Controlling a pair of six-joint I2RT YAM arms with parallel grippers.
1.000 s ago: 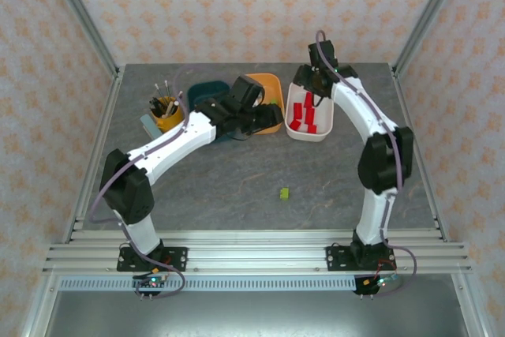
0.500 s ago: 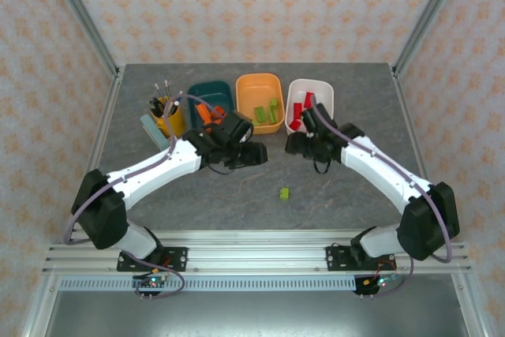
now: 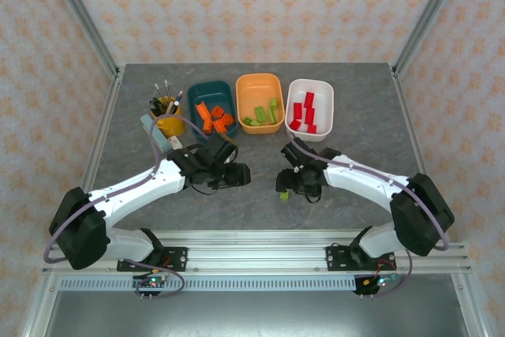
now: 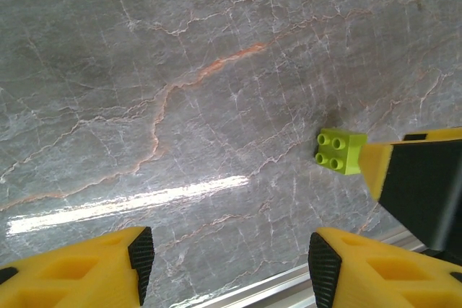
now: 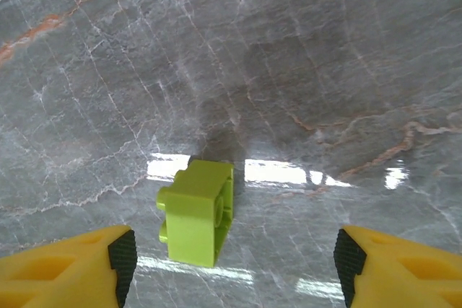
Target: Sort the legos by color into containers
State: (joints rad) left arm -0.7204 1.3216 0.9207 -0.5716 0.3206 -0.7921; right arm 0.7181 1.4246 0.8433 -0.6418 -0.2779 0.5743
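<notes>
Far left, 12 o'clock end of the table: pen cup, not part of the job. Beside it, toward 3 o'clock, the three bins in a row: teal bin with orange bricks, orange bin with green bricks, white bin with red bricks.

Left gripper hangs low over bare table, left of centre. Left wrist view: left gripper spread wide, nothing between the fingers. Idle, I judge; it should hold off so the arms don't meet.

One loose green brick remains on the table, toward 5 o'clock from centre. It lies on its side, studs pointing to 9 o'clock in the right wrist view. The left wrist view catches the same brick at 3 o'clock, with a right-arm finger just beside it.

Right gripper sits low over that spot. Right wrist view: right gripper released, fingers wide apart, holding nothing. The brick lies just ahead of the gap and off toward 9 o'clock, not yet between the fingers.

Step in hand, as I read it: pick this last brick.
- Slide toward 11 o'clock until it sits mid-gap.
- Closing as set would press studs against the underside; a wrist turn onto the smooth faces looks safer.
- Go fully down before clenching; the brick is small and may skid on the glossy top.
- Then carry it to the orange bin, about 12 o'clock.
</notes>
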